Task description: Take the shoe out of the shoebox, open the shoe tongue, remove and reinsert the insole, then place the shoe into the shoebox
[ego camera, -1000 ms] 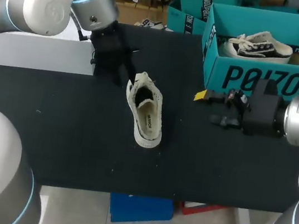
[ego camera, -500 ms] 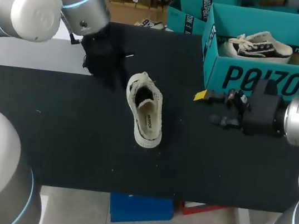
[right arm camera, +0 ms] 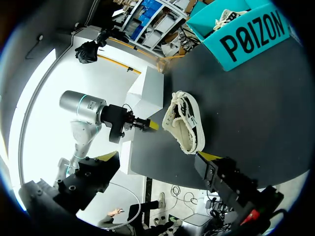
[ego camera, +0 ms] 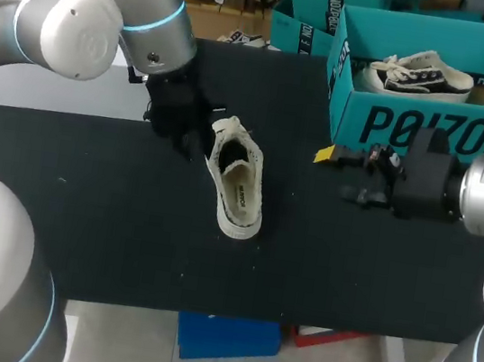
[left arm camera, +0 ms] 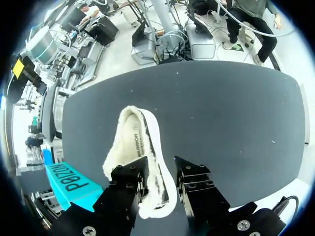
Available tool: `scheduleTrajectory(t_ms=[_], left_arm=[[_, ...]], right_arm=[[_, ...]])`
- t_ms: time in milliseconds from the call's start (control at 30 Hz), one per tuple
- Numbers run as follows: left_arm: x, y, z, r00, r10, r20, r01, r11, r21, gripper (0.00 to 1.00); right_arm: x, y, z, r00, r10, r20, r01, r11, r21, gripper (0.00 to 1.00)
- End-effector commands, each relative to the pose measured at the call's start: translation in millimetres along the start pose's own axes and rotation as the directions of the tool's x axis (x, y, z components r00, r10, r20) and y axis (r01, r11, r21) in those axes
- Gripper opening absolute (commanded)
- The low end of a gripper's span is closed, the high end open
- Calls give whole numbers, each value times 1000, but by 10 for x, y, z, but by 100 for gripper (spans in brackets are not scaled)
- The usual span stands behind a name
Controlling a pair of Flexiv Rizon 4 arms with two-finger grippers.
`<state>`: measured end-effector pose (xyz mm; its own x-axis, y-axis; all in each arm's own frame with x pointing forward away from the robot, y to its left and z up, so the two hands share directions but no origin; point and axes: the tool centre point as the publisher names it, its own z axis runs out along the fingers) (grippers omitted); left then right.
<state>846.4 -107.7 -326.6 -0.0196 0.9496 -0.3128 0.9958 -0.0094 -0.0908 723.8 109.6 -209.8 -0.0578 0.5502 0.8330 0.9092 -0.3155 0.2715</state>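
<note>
Left gripper (ego camera: 191, 142) sits toward the table's (ego camera: 109, 216) far edge, left of centre, open. In the left wrist view its fingers straddle one end of the shoe (ego camera: 235, 180) with a gap on one side, so no clamp yet. Shoe lies upright mid-table, opening up, insole looks seated inside. Right gripper (ego camera: 334, 174) hangs near the right edge in front of the shoebox (ego camera: 432, 127), fingers spread wide, nothing in them. Shoebox sits at the far right corner with a second shoe (ego camera: 421, 78) in it. Progress: shoe out of box, done. Tongue opening looks like the step in hand. Can't tell if the insole cycle has run. Return to box not done.
</note>
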Motion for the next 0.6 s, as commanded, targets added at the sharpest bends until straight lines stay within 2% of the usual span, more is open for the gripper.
scheduleTrajectory(t_ms=[33, 233, 500, 600], left_arm=[[-66, 79, 138, 1000, 4, -10, -4, 1000, 18, 31], [-79, 45, 254, 999, 14, -31, -13, 1000, 25, 31], [39, -42, 428, 997, -3, -71, 6, 999, 48, 31], [57, -9, 483, 997, -12, -75, 15, 999, 43, 31]], right_arm=[[1, 4, 5, 1000, 0, 0, 0, 1000, 0, 100], [1, 4, 5, 1000, 0, 0, 0, 1000, 0, 100], [1, 4, 5, 1000, 0, 0, 0, 1000, 0, 100], [1, 4, 5, 1000, 0, 0, 0, 1000, 0, 100]])
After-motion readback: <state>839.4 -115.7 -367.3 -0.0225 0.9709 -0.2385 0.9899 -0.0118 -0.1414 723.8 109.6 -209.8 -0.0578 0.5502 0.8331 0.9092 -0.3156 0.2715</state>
